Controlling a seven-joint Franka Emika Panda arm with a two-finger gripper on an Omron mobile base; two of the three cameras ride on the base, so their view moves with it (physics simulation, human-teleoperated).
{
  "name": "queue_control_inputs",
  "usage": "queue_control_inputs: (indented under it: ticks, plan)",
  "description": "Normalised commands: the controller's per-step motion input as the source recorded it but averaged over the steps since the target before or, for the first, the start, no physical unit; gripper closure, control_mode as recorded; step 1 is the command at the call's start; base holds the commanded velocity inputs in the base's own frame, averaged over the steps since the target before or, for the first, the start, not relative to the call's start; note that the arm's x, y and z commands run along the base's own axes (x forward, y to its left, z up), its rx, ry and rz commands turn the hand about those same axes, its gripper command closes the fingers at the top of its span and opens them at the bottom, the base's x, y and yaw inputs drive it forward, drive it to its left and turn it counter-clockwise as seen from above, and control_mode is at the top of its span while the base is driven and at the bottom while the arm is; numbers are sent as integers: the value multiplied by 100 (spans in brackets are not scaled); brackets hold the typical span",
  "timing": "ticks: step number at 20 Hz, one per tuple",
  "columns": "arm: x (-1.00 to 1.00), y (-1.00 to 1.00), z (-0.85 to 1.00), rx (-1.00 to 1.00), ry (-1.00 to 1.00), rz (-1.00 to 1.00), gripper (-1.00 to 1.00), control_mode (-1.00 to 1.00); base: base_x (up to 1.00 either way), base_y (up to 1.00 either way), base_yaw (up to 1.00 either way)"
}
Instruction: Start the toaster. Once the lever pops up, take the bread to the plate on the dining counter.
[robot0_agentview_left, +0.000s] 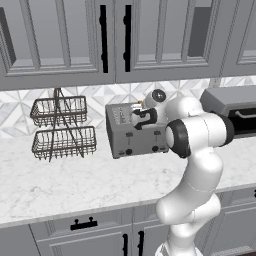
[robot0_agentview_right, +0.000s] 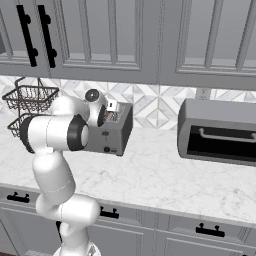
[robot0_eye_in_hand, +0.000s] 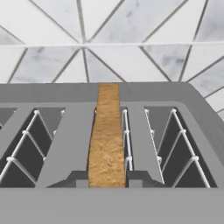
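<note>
No legible text, label, brand, number or sign appears on any surface. The toaster front, with its two small knobs, carries no readable marking; the toaster oven and the cabinet doors are likewise unlettered.

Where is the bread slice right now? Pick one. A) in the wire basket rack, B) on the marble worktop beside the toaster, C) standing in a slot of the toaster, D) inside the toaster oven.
C: in the hand view the bread stands on edge in a slot of the toaster.
</note>
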Motion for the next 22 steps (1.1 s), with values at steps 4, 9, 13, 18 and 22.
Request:
queue_control_inputs:
  ticks: [4, 9, 13, 18, 22]
  plan:
    - [-39, 0, 14, 0, -12, 0, 100, -100, 0, 0, 0]
    - [-47, 0, 27, 0, -18, 0, 100, -100, 0, 0, 0]
    - [-18, 0, 43, 0, -11, 0, 100, -100, 0, 0, 0]
    - [-3, 0, 65, 0, -3, 1, 100, -100, 0, 0, 0]
    - [-23, 0, 54, 0, 0, 0, 100, -100, 0, 0, 0]
